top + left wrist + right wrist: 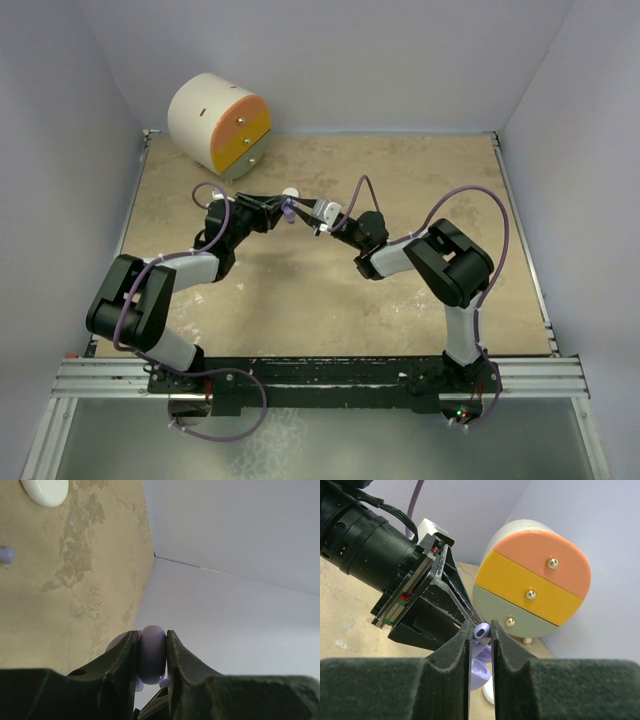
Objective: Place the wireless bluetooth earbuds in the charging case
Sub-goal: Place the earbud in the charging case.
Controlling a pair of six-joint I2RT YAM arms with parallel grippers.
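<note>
On the mottled tan counter (400, 300) the round cream drawer box with peach, yellow and grey fronts (220, 123) stood at eleven o'clock. The two arms met just toward twelve from the centre. The left claw (152, 647) was clamped on the rounded lilac charging case (152, 655). A white round puck (45, 490) lay on the counter beyond. The right claw (481, 627), nearly closed, pinched a tiny purple earbud (482, 630) right at the case. The bud looked unseated, so insertion seemed under way.
</note>
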